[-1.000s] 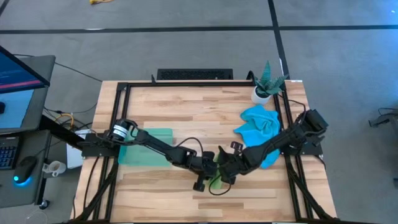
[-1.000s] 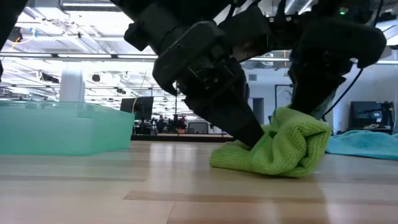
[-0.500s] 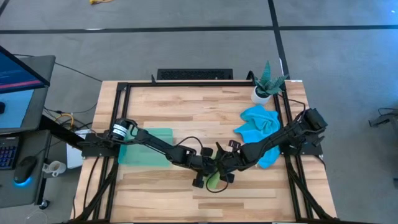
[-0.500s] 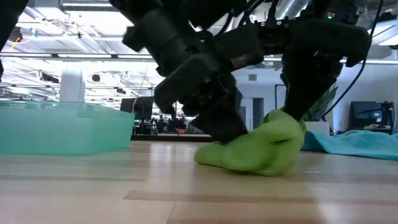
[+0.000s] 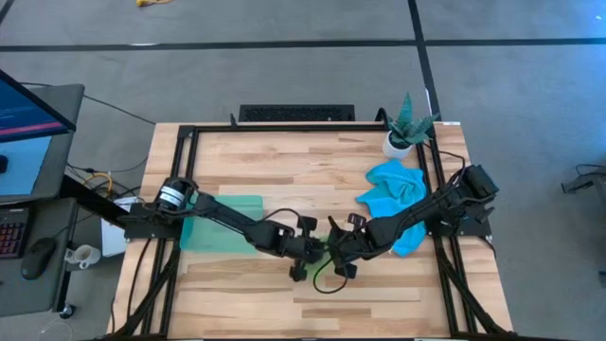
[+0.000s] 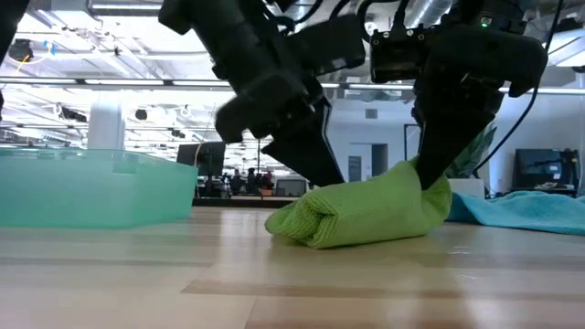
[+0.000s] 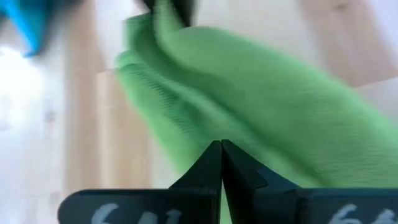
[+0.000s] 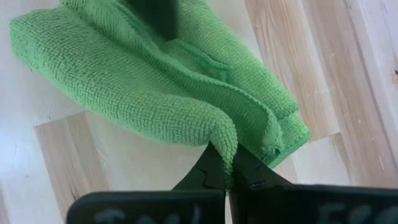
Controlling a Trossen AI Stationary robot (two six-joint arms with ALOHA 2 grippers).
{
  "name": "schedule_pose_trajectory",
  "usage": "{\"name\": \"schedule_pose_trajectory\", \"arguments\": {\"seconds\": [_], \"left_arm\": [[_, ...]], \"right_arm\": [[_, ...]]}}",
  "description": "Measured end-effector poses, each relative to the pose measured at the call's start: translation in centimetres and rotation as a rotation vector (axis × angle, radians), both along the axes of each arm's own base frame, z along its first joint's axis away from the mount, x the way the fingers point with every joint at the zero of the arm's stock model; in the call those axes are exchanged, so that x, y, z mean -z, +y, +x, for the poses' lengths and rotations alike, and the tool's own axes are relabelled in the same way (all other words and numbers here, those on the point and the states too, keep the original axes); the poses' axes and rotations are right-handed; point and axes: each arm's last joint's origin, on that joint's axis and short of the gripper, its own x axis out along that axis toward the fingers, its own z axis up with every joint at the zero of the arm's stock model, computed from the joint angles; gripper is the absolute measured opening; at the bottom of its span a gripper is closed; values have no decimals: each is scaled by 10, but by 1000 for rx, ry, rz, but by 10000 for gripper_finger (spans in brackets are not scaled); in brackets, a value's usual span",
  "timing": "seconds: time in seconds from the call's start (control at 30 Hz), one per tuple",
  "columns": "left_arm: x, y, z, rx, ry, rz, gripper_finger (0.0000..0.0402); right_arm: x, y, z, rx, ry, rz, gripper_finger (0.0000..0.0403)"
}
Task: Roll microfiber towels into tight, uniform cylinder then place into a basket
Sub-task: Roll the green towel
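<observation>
Towels: one green (image 6: 361,212); one blue (image 5: 398,189); one basket (image 6: 91,187).

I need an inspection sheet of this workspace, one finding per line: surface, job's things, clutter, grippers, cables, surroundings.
Surface: wooden table, inside a black frame.
Job's things: green towel bunched on the table, between both arms; blue towel crumpled, near the plant; basket holds no towel.
Clutter: potted plant at the far right corner.
Grippers: left gripper shut, tips at the green towel; right gripper shut on the green towel's edge.
Cables: black cable looped above the table near the grippers.
Surroundings: monitor beside the table; office room behind.
</observation>
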Motion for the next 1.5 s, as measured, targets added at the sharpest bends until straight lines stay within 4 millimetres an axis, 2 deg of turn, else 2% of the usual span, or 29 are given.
{"name": "schedule_pose_trajectory", "arguments": {"seconds": [0.13, 0.27, 0.43, 0.53, 0.67, 0.83, 1.03, 1.27, 1.5], "left_arm": [[0, 19, 3, -38, 13, 55, 0], [0, 36, 8, -17, 29, -43, 0], [10, 44, 8, 11, 82, -109, 0], [17, 43, 12, 29, 74, -121, 0], [22, 30, 12, 75, 75, -174, 0], [22, 12, 8, 83, 75, -198, 0], [25, 2, 8, 93, 54, -172, 0], [24, 0, 8, 210, 48, -99, 0], [24, -5, 7, 413, 54, -27, 0]], "right_arm": [[0, 0, 0, -1, 4, 2, 15], [0, 0, 0, -5, 6, 2, 11], [0, 0, -1, -8, 10, 1, 15], [1, 0, -1, -9, 13, 5, 15], [1, -1, -1, 1, 19, 5, 11], [1, -8, 1, 52, 14, 13, 16], [0, -11, 4, 66, 4, 11, 11], [-1, -10, 7, -115, -7, -29, 13], [-2, -9, 10, -329, -17, -99, 14]]}}
